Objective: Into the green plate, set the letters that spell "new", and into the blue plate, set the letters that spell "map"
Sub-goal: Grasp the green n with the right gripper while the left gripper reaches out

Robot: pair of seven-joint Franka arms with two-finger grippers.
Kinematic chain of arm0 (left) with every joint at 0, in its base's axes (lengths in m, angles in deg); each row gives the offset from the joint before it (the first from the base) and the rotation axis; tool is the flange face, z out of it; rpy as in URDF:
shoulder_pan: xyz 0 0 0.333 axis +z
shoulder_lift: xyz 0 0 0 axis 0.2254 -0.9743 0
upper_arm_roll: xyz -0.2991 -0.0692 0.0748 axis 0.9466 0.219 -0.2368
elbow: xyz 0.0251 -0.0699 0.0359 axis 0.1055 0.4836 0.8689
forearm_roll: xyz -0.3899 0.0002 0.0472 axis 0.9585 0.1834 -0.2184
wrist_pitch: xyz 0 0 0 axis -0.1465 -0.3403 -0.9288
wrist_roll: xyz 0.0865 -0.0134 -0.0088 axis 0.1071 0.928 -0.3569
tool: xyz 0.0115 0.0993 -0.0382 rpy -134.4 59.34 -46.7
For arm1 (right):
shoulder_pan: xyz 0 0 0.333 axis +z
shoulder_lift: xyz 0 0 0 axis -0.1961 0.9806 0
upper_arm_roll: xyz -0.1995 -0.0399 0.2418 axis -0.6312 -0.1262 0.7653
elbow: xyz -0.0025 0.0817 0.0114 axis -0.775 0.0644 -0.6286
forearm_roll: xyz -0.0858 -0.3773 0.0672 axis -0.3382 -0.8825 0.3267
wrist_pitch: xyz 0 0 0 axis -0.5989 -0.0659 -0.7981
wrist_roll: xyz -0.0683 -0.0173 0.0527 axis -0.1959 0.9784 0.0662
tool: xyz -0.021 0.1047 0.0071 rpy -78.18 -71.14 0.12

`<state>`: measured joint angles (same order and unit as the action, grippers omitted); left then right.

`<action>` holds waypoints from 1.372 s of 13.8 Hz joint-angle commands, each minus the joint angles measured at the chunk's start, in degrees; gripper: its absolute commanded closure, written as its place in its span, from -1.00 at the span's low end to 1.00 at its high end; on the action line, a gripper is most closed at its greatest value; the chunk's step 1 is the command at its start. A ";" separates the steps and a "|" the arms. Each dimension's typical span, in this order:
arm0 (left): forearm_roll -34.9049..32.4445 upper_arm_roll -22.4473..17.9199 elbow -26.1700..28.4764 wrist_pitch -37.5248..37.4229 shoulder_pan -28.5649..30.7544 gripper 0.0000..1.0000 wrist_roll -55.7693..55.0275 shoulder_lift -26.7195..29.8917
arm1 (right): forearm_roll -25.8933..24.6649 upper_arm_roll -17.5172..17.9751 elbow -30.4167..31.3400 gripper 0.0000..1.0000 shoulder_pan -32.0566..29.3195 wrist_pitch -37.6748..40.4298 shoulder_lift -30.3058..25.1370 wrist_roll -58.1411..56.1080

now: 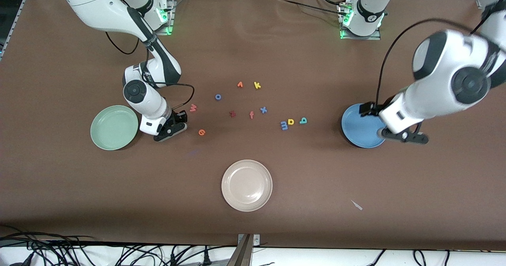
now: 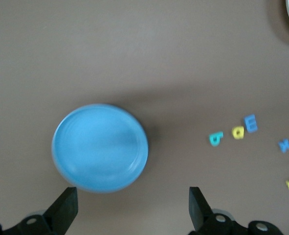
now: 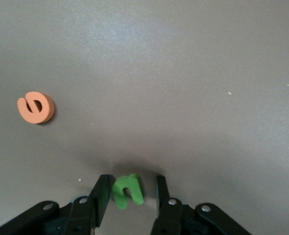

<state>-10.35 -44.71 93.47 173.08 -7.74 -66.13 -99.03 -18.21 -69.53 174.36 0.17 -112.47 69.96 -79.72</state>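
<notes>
At the left of the front view, the green plate [image 1: 114,127] is sitting empty on the brown table [image 1: 287,201]. Just beside it, the right tool [image 1: 174,127] is standing low at the table with its fingers [image 3: 101,196] narrowing around the green n [image 3: 128,190]; small gaps are showing on both sides of the letter, so it is not gripping it yet. Next come the red w [image 1: 193,108] and, lower in the frame, the orange e [image 1: 201,132], both lying loose on the table. In the middle of the frame, a blue o [image 1: 218,97], a dark red z [image 1: 232,114], a salmon f [image 1: 251,115], an orange letter [image 1: 240,85], a yellow k [image 1: 257,85] and a blue x [image 1: 263,109] are lying scattered, and a beige plate [image 1: 246,185] is sitting at lower centre. Further right, the blue m [image 1: 284,125], yellow a [image 1: 291,121] and teal p [image 1: 303,120] are lying in a row. At the right, the blue plate [image 1: 357,129] is sitting empty, with the left tool [image 1: 405,136] hanging over its edge, fingers [image 2: 66,209] spread wide and holding nothing.
</notes>
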 commanded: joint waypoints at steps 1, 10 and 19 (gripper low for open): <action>0.34 -0.51 -2.93 6.14 -3.87 -1.00 0.37 -7.14 | 0.79 0.22 0.52 0.21 0.47 -0.87 -0.01 -1.30; -0.19 -0.52 -3.01 8.44 -4.41 -1.00 0.28 -11.46 | 0.79 0.22 0.52 0.62 0.30 -0.96 0.70 -4.73; -5.99 -0.69 -2.23 18.82 -12.75 -1.00 -13.76 -17.45 | 1.49 -2.49 -17.20 1.00 -0.32 30.87 -0.53 -1.39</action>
<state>-14.13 -44.99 91.87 191.86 -18.44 -74.06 -116.36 -17.90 -70.37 164.37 0.08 -93.21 69.60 -81.69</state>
